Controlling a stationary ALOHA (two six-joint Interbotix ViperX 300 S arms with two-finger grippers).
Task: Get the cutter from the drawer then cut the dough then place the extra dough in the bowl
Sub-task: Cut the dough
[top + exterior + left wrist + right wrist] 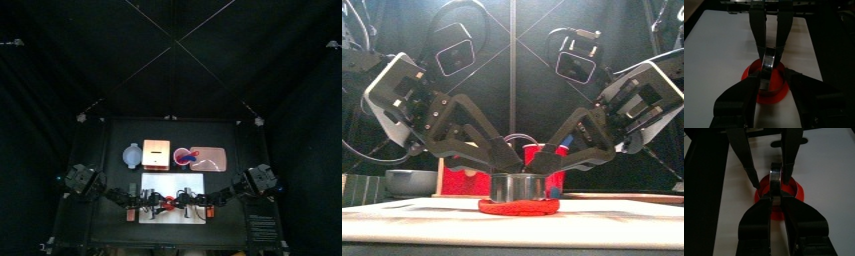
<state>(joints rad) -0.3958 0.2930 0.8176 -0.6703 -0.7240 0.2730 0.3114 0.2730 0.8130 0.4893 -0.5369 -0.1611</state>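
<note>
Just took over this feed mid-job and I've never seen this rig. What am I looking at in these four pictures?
Two black robot arms work at a small table. One picture looks down from above, one looks level from the table's front, and two come from cameras on the wrists. On the white cutting board lies red dough with the round metal cutter standing on it. The right gripper is shut on the cutter; the left gripper reaches it from the other side. Behind stand a bowl, a wooden box and a pink tray.

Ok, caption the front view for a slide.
Left gripper and right gripper meet at the metal cutter on red dough, white board beneath.
</note>
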